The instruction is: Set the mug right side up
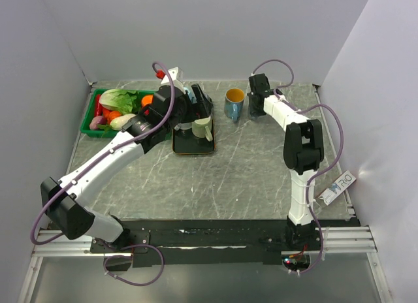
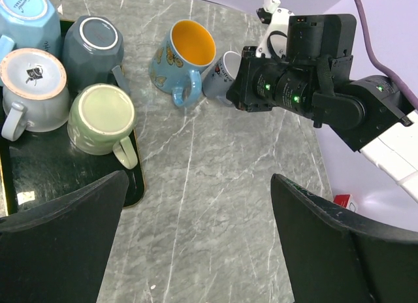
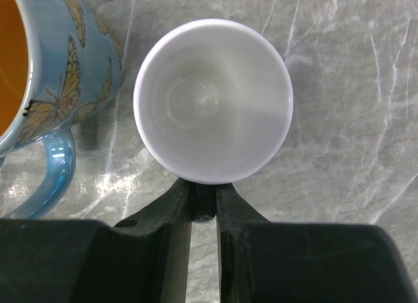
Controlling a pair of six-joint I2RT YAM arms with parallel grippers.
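A white mug (image 3: pixel 213 100) stands mouth-up on the marble table, next to an upright blue butterfly mug (image 3: pixel 46 87) with an orange inside. My right gripper (image 3: pixel 204 189) is shut on the white mug's handle, with the mug just ahead of the fingertips. In the left wrist view the white mug (image 2: pixel 219 74) shows partly behind the right gripper (image 2: pixel 261 87). My left gripper (image 2: pixel 199 185) is open and empty, above bare table beside the black tray (image 2: pixel 26 179). In the top view the right gripper (image 1: pixel 256 97) sits right of the blue mug (image 1: pixel 234 102).
The tray holds several mugs, base up: light blue (image 2: pixel 23 12), dark grey (image 2: pixel 95 42), white (image 2: pixel 32 78) and green (image 2: pixel 101 117). A green basket (image 1: pixel 88 128) of vegetables stands at the far left. A small white box (image 1: pixel 338 185) lies at the right edge.
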